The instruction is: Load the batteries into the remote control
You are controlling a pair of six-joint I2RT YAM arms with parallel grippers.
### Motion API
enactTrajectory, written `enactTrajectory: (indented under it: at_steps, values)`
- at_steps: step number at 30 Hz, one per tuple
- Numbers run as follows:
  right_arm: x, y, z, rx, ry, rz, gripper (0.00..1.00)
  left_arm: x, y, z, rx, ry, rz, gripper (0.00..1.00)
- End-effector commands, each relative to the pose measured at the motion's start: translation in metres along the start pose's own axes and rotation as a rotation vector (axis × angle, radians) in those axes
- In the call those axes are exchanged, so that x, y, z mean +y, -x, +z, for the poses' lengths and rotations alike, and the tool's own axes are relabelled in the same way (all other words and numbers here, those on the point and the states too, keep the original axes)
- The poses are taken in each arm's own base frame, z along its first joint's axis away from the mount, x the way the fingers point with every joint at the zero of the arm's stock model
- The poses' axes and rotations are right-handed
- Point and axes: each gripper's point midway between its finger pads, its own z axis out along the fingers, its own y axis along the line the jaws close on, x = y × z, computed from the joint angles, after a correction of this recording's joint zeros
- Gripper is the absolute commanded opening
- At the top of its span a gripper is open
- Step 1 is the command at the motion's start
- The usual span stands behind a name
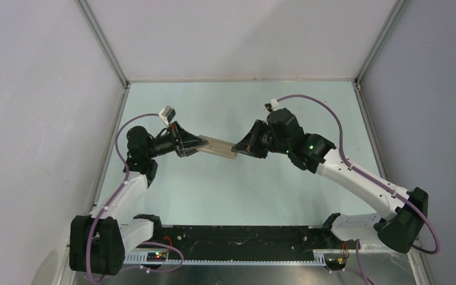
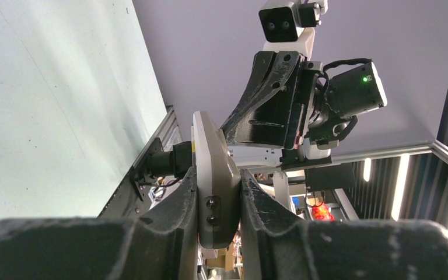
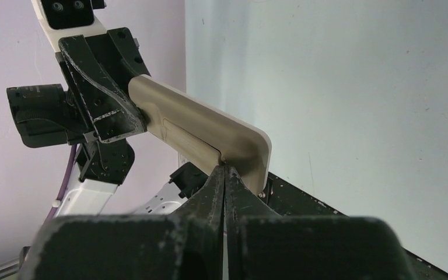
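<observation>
Remote control (image 1: 217, 146) centre of top view, held above counter (image 1: 243, 196), tan back up, spanning gap between both arms. Left fingers (image 1: 193, 142) clamp its left end; right fingers (image 1: 243, 146) meet its right end.

Left wrist view: left fingers (image 2: 178, 204) pinch remote control edge-on, lower centre.

Right wrist view: right fingers (image 3: 216, 186) closed together, gripping nothing, tips against tan back at cover seam, lower centre.

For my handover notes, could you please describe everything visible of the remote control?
The remote control is a slim, plastic-looking slab with rounded corners and a tan back bearing a seamed cover panel. It is held above the table, one end clamped by the left end effector; the right end effector, shut, touches the back near the other end.
</observation>
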Motion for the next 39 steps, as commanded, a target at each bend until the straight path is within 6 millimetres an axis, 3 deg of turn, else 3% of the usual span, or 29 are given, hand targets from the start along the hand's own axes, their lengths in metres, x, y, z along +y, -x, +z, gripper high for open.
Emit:
enactTrajectory:
  at_steps: [1,21,34,39]
  values:
    - [0.016,-0.001,0.004,0.015,0.044,-0.008,0.0,-0.021,-0.006,0.001,0.033,-0.049,0.095,0.0]
    - [-0.01,-0.017,0.035,0.048,-0.107,-0.083,0.0,-0.049,-0.013,0.002,0.043,-0.096,0.188,0.0]
    - [-0.016,-0.015,0.043,0.027,-0.163,-0.109,0.25,-0.074,-0.02,-0.002,0.059,-0.14,0.321,0.0]
    - [-0.011,-0.012,0.037,0.01,-0.154,-0.095,0.29,-0.074,-0.019,-0.001,0.056,-0.143,0.345,0.0]
